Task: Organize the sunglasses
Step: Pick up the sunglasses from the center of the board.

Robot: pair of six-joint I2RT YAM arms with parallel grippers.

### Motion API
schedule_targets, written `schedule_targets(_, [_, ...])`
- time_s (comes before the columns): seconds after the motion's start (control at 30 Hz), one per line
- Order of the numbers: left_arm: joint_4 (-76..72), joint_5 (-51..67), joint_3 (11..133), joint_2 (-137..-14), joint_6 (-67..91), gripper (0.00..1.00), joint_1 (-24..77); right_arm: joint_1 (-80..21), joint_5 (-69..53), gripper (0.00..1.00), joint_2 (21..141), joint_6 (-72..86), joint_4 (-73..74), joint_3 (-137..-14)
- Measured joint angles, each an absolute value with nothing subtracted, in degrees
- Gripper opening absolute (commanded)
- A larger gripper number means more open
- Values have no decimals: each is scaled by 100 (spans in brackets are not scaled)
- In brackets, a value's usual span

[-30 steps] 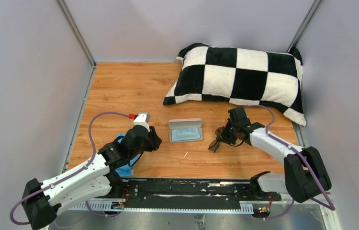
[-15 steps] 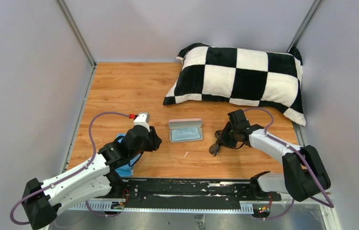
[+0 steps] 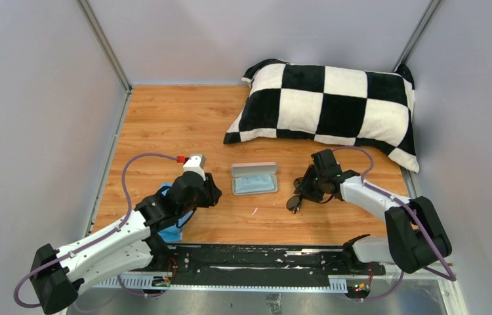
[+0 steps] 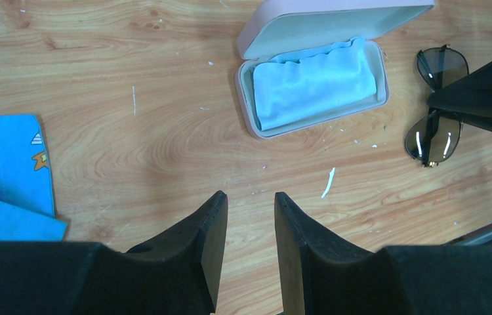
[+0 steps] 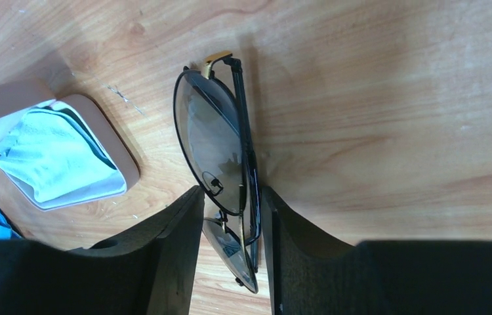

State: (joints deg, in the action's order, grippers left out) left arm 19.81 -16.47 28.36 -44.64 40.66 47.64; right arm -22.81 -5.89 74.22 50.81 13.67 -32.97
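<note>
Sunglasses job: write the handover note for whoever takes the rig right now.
Right gripper: closing on the sunglasses at the bridge. The temples look folded. The pair is low over the table, just right of the case; I cannot tell if it touches the wood.
Left gripper: open and empty, above bare wood to the left of the case.
Pink case: lid open, a light-blue cloth lying inside.
Under way: gripping the sunglasses.
Left: set them in the case, then likely close the lid.
</note>
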Motion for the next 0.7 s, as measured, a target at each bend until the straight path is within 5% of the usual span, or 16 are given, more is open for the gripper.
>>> schedule_targets(0.7, [1984, -1610, 2836, -4462, 4066, 38, 4764, -2290, -574, 21, 7806, 5037, 620, -3345])
